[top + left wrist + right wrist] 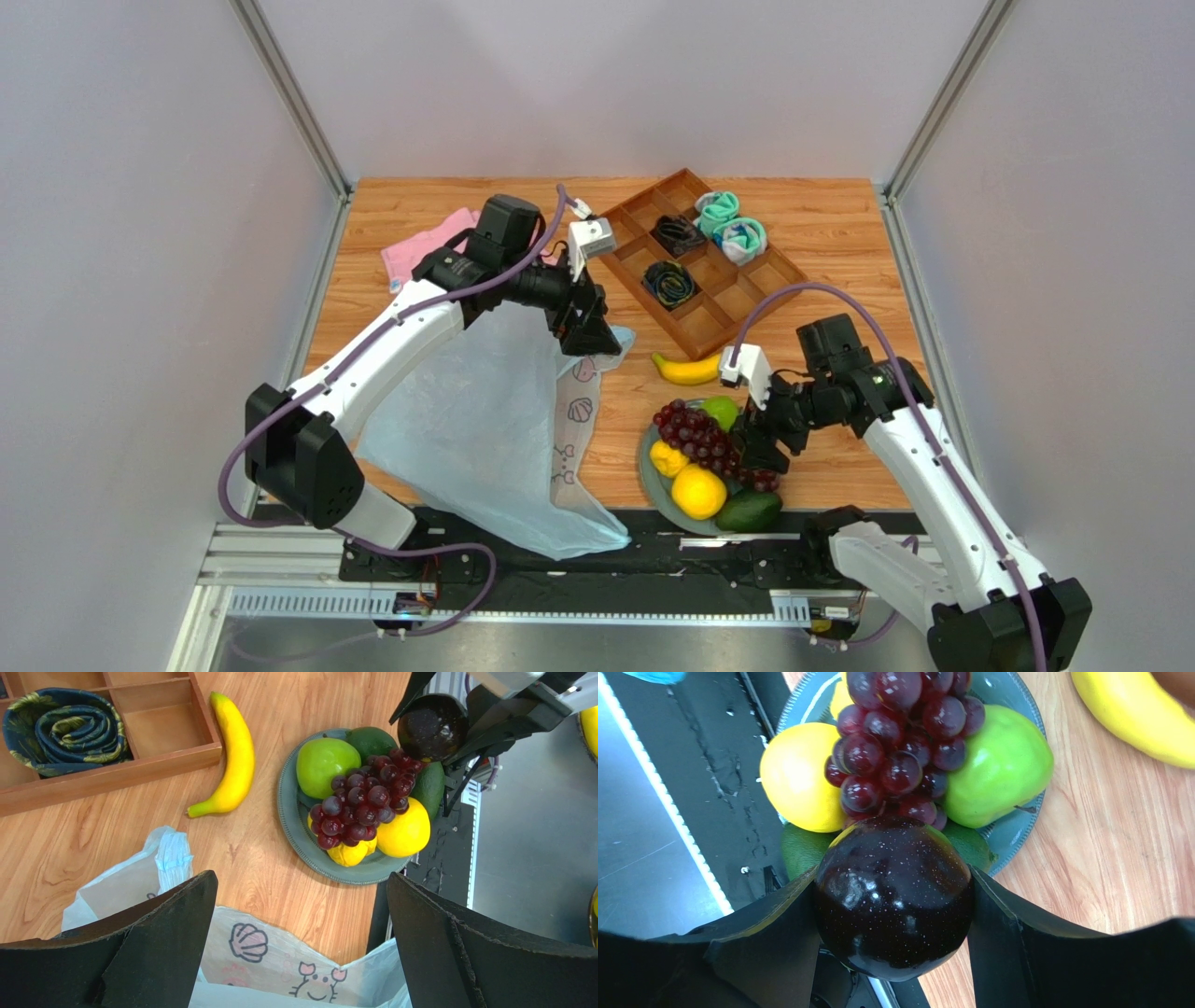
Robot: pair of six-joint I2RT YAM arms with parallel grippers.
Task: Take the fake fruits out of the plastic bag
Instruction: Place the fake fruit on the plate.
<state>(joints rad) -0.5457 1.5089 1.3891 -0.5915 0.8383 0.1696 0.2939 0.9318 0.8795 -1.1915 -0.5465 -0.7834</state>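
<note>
Fruit here looks like hollow plastic to me, so light and rigid but glossy and rounded. I'd guess it squirts out of any off-centre pinch, so take each piece across its widest part. The right gripper (pixel 892 882) is doing just that. Its fingers are partway closed and clamped on both sides of a dark round fruit (pixel 892 917), right above the plate (pixel 1018 822) at the lower right of the top view. The left gripper (pixel 300 882) is spread as wide as it goes with nothing in it, sitting over the top end of the plastic bag (pixel 477 434). The bag sprawls from the middle of the top view down to the bottom edge. That bag is thin, floppy, slippery film, so I'd pinch a bunched fold near the mouth rather than a flat panel. It looks pretty flat, but I can't tell if anything is left inside. Head count on the plate: one grape bunch (pixel 361 805), one green apple (pixel 326 763) and two lemons (pixel 403 829). There's also one avocado (pixel 751 511), maybe a second dark green one half hidden behind the apple. One banana (pixel 685 368) lies on the table just above the plate. Other stuff: one wooden tray (pixel 730 319) at upper right with four rolled socks (pixel 741 235), and one pink cloth (pixel 421 252) at upper left.
</note>
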